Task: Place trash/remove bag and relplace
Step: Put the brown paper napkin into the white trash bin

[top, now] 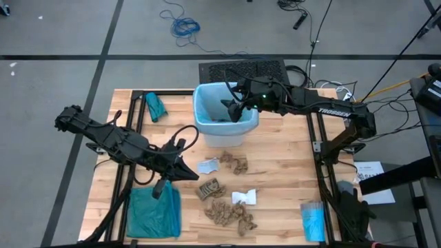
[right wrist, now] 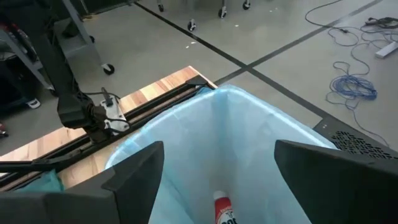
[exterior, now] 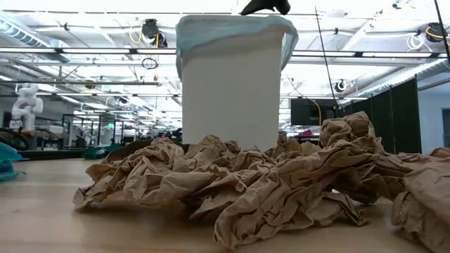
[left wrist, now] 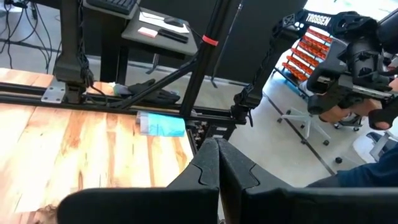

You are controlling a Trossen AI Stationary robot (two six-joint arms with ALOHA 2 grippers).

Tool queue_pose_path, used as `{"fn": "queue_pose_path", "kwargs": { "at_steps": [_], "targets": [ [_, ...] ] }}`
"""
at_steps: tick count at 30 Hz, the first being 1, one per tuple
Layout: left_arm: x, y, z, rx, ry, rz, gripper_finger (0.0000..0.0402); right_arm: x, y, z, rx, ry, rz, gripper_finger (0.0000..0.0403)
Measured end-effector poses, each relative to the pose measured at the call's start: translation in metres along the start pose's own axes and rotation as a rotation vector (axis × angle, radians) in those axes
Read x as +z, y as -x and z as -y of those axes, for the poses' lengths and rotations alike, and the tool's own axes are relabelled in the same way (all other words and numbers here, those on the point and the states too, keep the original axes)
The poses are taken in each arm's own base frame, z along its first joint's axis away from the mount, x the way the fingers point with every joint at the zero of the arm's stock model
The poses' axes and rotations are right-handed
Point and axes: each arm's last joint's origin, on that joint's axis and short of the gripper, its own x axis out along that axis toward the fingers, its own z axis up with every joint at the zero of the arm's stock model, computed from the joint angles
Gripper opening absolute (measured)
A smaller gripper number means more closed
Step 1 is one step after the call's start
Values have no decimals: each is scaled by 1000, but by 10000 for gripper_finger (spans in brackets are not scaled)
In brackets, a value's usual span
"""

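The white bin (top: 224,127) stands at the table's far middle, lined with the pale blue bag (right wrist: 186,137), whose edge is folded over the rim (exterior: 232,27). A red-and-white bottle (right wrist: 224,211) lies at the bottom, inside the bag. My right gripper (right wrist: 219,149) hangs open above the bin's mouth (top: 233,110), tipped slightly down, with nothing between its fingers. Brown paper scraps (top: 231,213) and whitish wrappers (top: 244,198) lie on the wood in front of the bin. My left gripper (top: 193,173) is shut and empty, above the table left of the scraps.
A darker teal bag (top: 153,210) lies at the near left, and a small teal bundle (top: 155,107) at the far left. A folded blue packet (top: 312,220) sits at the near right. Black frame rails (top: 131,131) run along both table sides.
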Motion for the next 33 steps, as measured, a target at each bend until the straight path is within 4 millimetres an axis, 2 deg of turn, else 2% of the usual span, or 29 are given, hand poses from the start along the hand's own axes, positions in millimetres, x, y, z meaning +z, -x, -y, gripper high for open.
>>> {"fn": "queue_pose_path", "kwargs": {
  "at_steps": [10, 13, 17, 21, 25, 33],
  "targets": [
    [-2, 0, -1, 7, -2, -20, 0, -1, 0, -3, 40, -38, -14, 300],
    [-6, 0, -3, 36, -4, -63, 0, -7, 4, -13, 94, -49, -56, 298],
    [-11, 0, -5, 84, -10, -103, 0, -21, 16, -40, 161, -18, -116, 283],
    [-14, 0, -6, 98, -13, -129, 0, -38, 33, -67, 175, 13, -150, 258],
    [-21, -1, -9, 115, -18, -174, 0, -59, 49, -84, 144, 24, -234, 232],
    [-44, -10, -16, 148, 27, -243, 0, -127, 61, -107, 98, -31, -402, 196]
  ]
}}
